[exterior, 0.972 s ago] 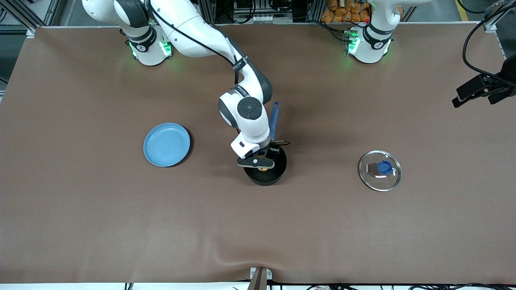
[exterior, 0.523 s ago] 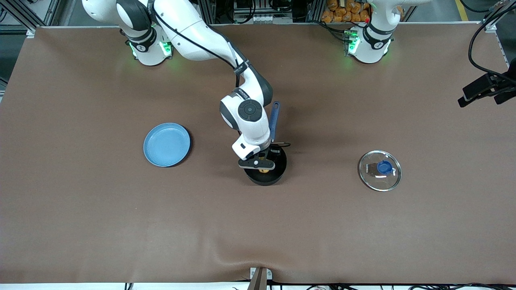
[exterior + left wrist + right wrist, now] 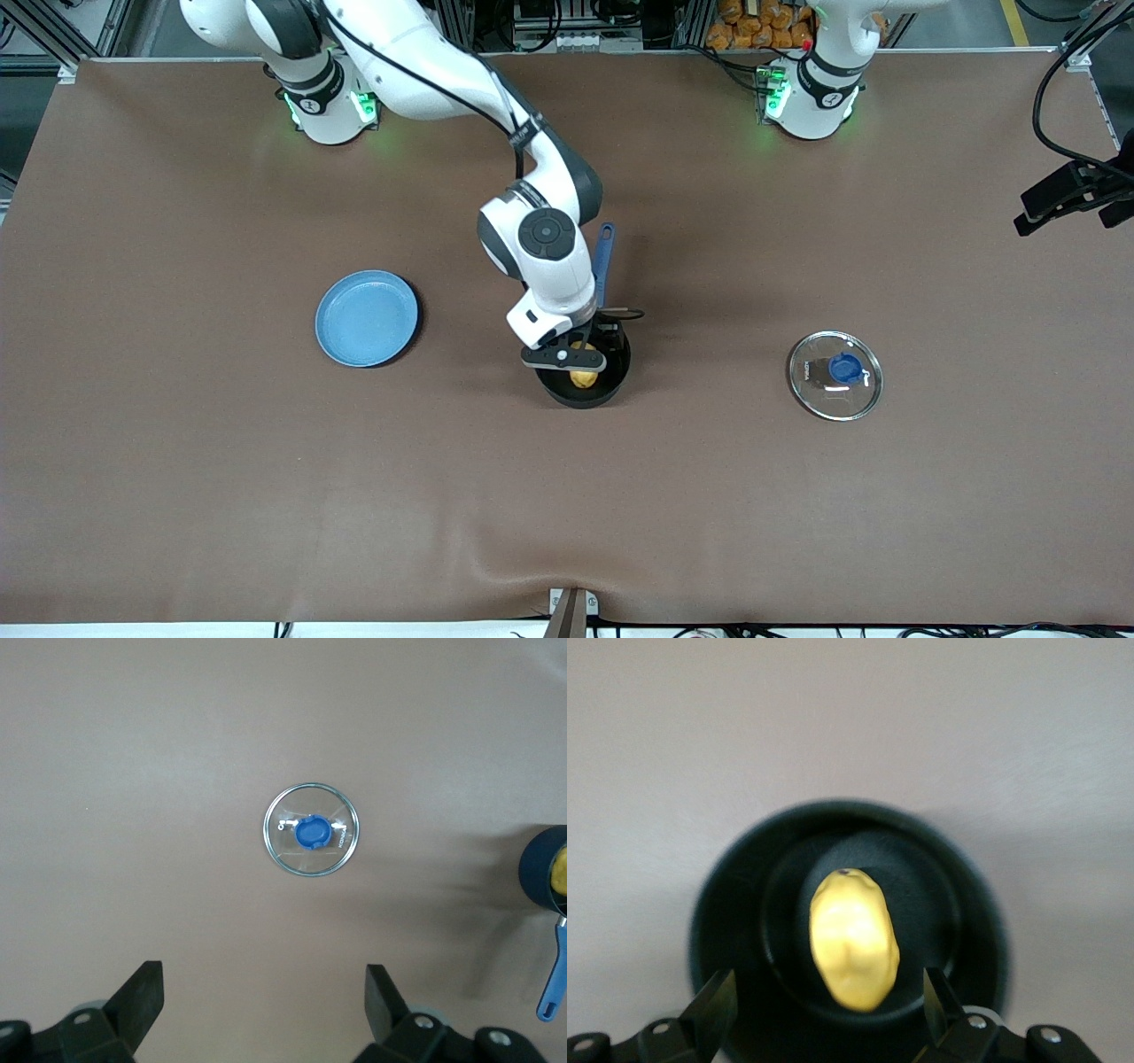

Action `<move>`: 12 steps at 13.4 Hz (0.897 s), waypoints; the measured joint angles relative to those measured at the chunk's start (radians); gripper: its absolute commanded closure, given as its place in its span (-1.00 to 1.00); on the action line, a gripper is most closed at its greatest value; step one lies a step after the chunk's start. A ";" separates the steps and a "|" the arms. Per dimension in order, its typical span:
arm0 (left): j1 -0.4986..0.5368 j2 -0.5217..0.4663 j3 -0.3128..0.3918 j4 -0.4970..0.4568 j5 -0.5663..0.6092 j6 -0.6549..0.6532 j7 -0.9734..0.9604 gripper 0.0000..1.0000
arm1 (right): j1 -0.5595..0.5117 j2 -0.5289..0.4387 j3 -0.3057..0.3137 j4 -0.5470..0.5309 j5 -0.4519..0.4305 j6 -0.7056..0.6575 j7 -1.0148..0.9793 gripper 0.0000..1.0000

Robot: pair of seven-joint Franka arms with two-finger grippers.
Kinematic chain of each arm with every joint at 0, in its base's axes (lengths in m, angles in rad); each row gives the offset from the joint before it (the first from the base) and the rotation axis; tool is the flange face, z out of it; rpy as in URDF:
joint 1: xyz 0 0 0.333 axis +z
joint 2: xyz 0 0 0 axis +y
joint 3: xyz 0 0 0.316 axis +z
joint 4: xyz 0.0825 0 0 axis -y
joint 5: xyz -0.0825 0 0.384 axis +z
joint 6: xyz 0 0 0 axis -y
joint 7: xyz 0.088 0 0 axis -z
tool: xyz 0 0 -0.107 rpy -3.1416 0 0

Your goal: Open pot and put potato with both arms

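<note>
The black pot [image 3: 611, 377] stands mid-table without a lid, its blue handle [image 3: 604, 257] pointing toward the robots' bases. The yellow potato [image 3: 582, 378] lies on the pot's bottom, free of any finger. My right gripper [image 3: 567, 356] hovers just above the pot, open. In the right wrist view the potato [image 3: 852, 939] rests inside the pot [image 3: 726, 904], below and between the spread fingers of the right gripper [image 3: 828, 992]. My left gripper [image 3: 1063, 223] hangs open and holds nothing, high over the left arm's end of the table. The left wrist view shows the left gripper [image 3: 263, 979] spread wide.
A glass lid with a blue knob [image 3: 834, 374] lies flat on the table toward the left arm's end; the left wrist view shows the lid [image 3: 311, 829] and the pot's edge [image 3: 536, 873]. A light-blue plate [image 3: 366, 317] sits toward the right arm's end.
My right gripper has opened and let the potato go; it now lies in the pot. The right hand rose slightly. The left gripper drifted a little toward the table's end.
</note>
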 measured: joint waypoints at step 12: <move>0.000 0.000 0.001 0.000 -0.002 -0.001 0.000 -1.00 | -0.477 -0.674 0.132 -0.291 -0.027 -0.470 -0.270 -1.00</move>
